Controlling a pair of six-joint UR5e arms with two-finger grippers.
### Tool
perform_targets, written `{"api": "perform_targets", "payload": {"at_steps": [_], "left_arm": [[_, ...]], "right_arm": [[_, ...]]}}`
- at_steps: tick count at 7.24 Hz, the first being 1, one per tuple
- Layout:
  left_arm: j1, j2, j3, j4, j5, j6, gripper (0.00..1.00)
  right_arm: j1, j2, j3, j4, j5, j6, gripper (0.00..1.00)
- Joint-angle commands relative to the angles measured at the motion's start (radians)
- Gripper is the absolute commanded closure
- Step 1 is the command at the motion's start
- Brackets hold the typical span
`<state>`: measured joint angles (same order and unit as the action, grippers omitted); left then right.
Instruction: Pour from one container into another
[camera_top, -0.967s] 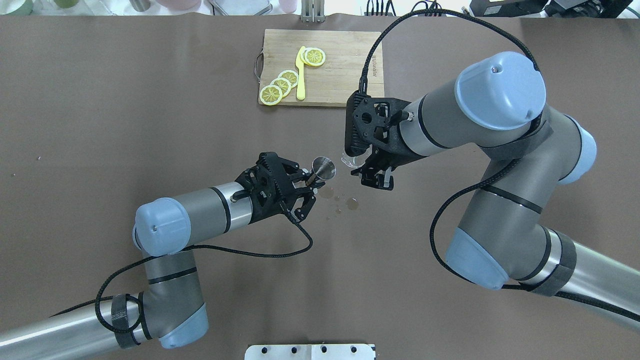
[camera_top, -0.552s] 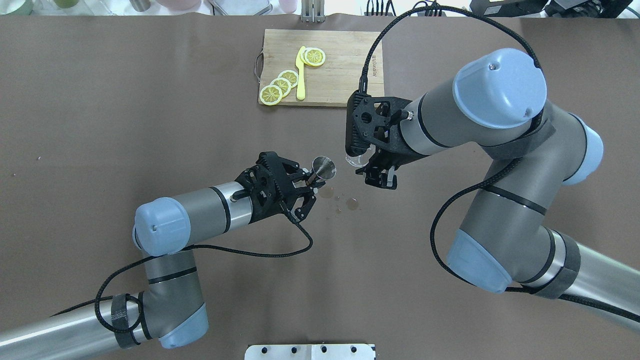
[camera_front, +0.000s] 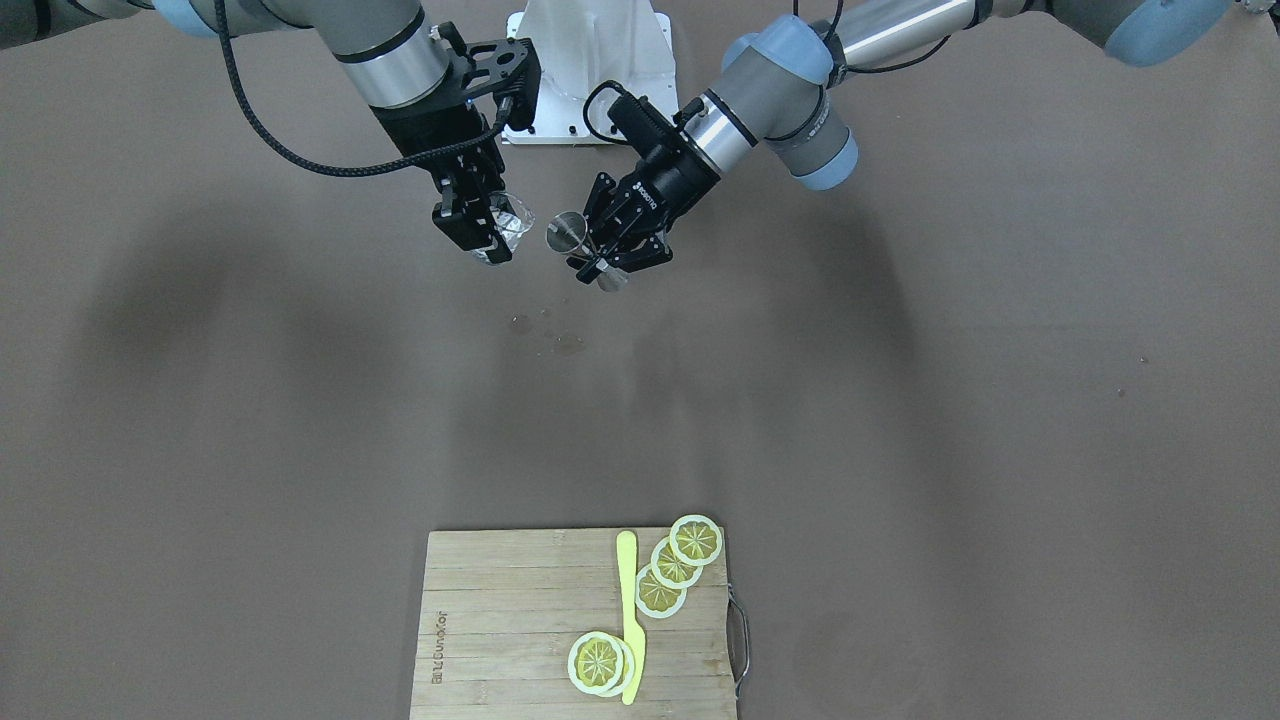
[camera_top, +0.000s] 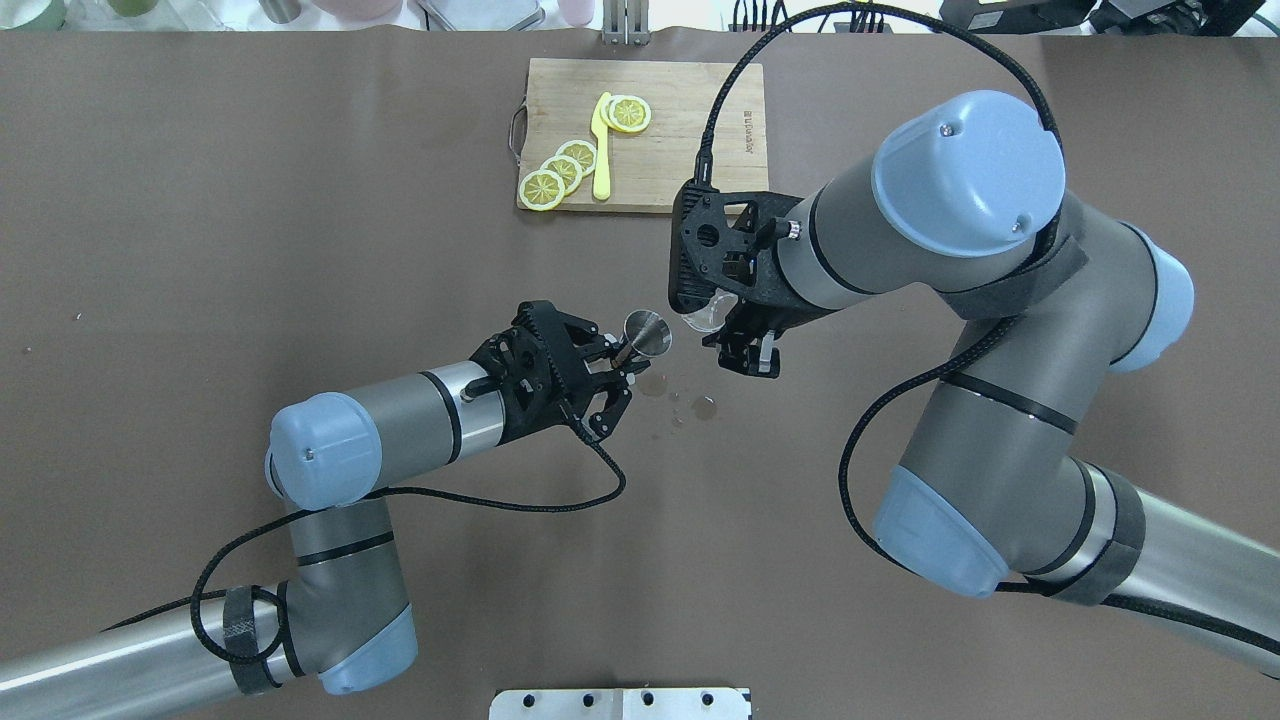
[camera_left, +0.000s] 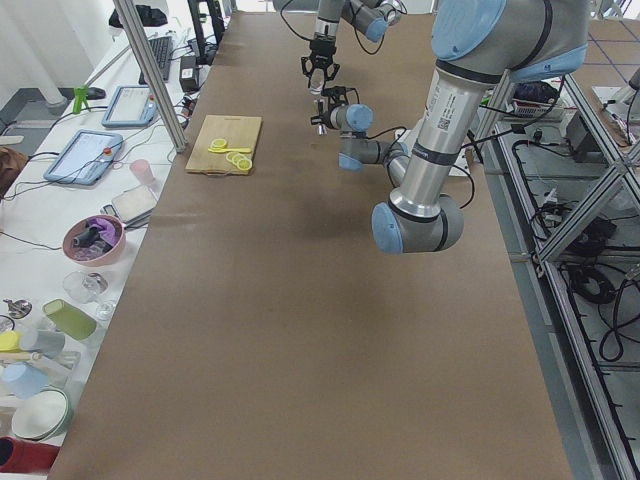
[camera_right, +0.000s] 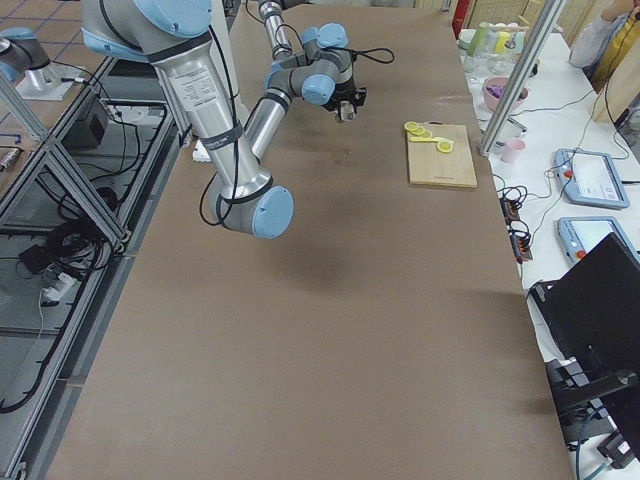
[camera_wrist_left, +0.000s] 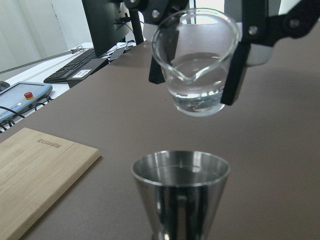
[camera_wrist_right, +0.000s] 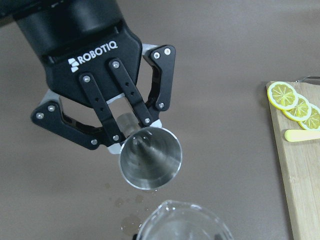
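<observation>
A steel jigger (camera_top: 648, 333) is held off the table at its waist, mouth up, with my left gripper (camera_top: 620, 360) shut on it. A clear glass beaker (camera_top: 705, 312) holding a little clear liquid hangs just right of the jigger, and my right gripper (camera_top: 735, 335) is shut on it. In the left wrist view the beaker (camera_wrist_left: 197, 65) sits above and just beyond the jigger (camera_wrist_left: 180, 190), spout toward it, nearly level. The right wrist view looks down into the jigger (camera_wrist_right: 150, 157), with the beaker rim (camera_wrist_right: 180, 222) at the bottom edge.
Wet drops (camera_top: 690, 405) mark the brown table below the two containers. A wooden cutting board (camera_top: 690, 140) with lemon slices (camera_top: 560, 170) and a yellow knife (camera_top: 601, 150) lies at the far middle. Clutter lines the table's far edge.
My right arm has barely moved, keeping the beaker close to the jigger. The left arm and the jigger have stayed where they were.
</observation>
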<state>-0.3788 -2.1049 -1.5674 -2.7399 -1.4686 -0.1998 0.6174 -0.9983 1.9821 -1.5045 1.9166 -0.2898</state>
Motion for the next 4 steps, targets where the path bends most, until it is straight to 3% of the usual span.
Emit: {"api": "perform_targets", "payload": {"at_steps": [1, 4], "left_arm": [[0.0, 0.0, 0.001, 0.0, -0.001, 0.002, 1.0], [-0.003, 0.0, 0.001, -0.001, 0.001, 0.003, 1.0]], "right_arm": [[-0.022, 0.016, 0.003, -0.04, -0.03, -0.002, 1.0], [-0.036, 0.041, 0.003, -0.091, -0.065, -0.026, 1.0]]}}
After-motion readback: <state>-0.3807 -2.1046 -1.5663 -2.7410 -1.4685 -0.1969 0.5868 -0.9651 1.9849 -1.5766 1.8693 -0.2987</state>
